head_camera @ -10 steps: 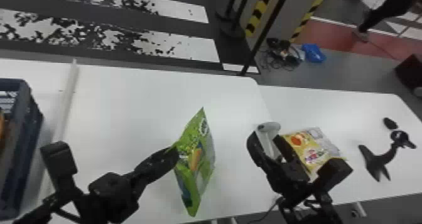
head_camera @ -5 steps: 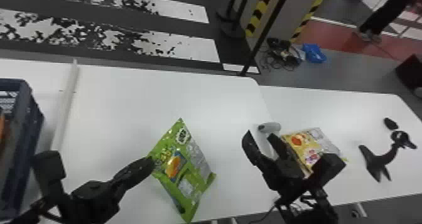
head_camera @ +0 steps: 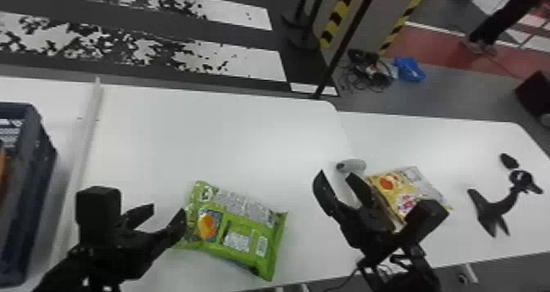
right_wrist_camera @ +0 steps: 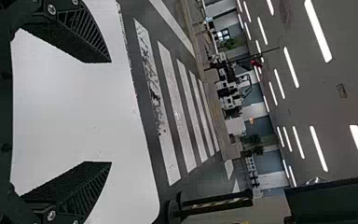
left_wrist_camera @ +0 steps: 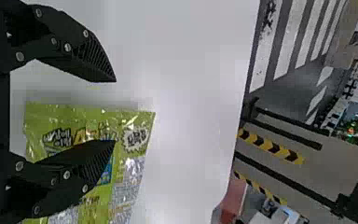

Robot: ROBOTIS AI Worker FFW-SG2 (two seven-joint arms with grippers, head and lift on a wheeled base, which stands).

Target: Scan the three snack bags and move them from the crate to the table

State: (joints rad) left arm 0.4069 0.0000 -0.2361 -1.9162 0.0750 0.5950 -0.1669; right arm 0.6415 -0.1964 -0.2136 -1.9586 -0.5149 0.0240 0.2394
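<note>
Main risk: green snack bag (head_camera: pixel 241 225) lies flat on the surface (head_camera: pixel 229 135), one corner close to the near edge. A careless push from the left tool (head_camera: pixel 168 207) could slide it off. Left tool's fingers are spread with nothing between them, right by the bag's end; can't tell if one touches.

Next: right tool (head_camera: pixel 335 173), also released and empty, hangs near what looks like the scanner (head_camera: pixel 352 165). Come in off-line and it gets knocked instead of gripped. Smallest: creased film over the barcode-like patch (head_camera: pixel 262 245) may spoil a read.

Around, big to small:
- second surface (head_camera: pixel 450 135) off to the right
- blue crate (head_camera: pixel 20 105) at far left, something orange (head_camera: pixel 1 164) inside, maybe another bag
- raised white strip (head_camera: pixel 84 148) between crate and green bag; low carry could snag on it
- yellow snack bag (head_camera: pixel 405 189) lying on the second surface, right arm partly across it in head view
- dark stand (head_camera: pixel 497 209) past that
- black oval piece (head_camera: pixel 509 160) next to the stand
</note>
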